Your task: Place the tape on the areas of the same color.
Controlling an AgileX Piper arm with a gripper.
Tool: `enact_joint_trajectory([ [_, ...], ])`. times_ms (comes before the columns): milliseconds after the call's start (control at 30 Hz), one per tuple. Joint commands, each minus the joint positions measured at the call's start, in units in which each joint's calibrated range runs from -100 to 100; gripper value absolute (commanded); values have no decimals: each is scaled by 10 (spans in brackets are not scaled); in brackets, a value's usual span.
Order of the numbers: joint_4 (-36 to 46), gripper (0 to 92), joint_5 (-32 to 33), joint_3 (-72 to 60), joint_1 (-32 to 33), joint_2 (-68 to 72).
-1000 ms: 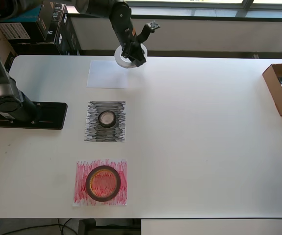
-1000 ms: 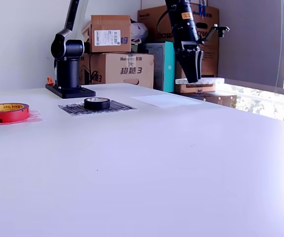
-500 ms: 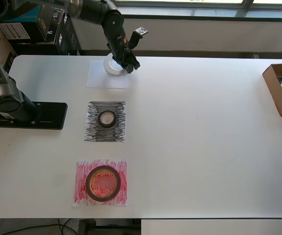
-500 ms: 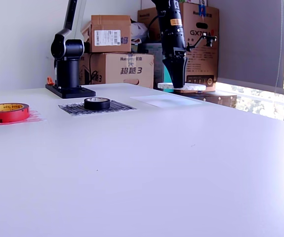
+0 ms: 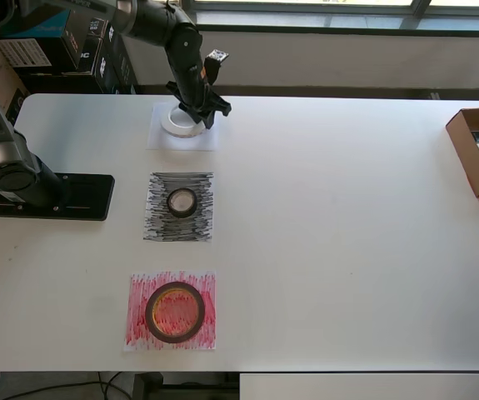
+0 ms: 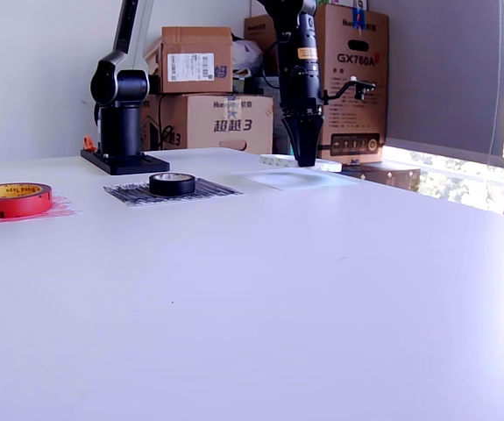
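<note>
White table [image 5: 347, 208]: claw [image 5: 196, 114] clamps white tape [image 5: 181, 122] above white sheet [image 5: 160, 137].

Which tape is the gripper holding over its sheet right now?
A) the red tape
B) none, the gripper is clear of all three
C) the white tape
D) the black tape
C: the gripper is shut on the white tape above the white sheet, while the black tape and red tape lie untouched on their own sheets.

The hand [image 5: 199, 115] covers part of the white tape [image 5: 178, 122] — its fingertips' grip stays hidden.
</note>
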Motion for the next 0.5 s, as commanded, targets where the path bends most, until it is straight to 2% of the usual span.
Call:
enact_joint_trajectory([
  [0,1,0,0,2,0,2],
  [467,1,0,-11,25,5,3],
])
